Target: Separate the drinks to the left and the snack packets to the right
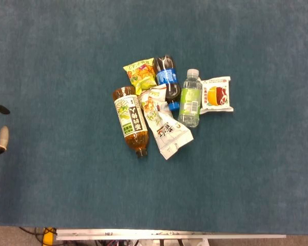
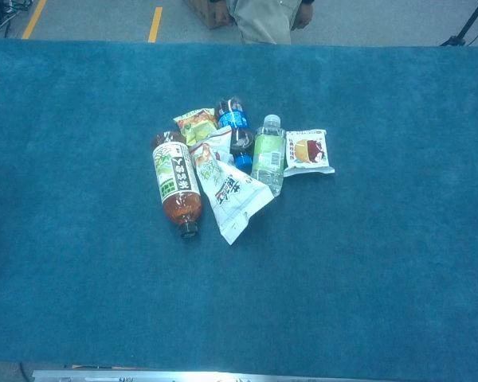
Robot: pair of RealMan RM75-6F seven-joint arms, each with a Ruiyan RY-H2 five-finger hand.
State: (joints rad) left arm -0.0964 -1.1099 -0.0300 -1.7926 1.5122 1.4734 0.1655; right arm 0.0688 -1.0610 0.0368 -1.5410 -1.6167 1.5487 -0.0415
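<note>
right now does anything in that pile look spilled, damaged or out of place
Nothing looks spilled or torn. The oddity is the jumble: all three bottles lie on their sides, and the large white snack packet lies over part of the dark cola bottle, wedged between the tea bottle and the clear green-label bottle.

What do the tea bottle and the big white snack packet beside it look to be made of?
Tea bottle: likely clear plastic, since amber liquid shows through it around a printed wrap label. White snack packet: seemingly thin glossy plastic film, creased and crinkled, with crimped end seams.
</note>
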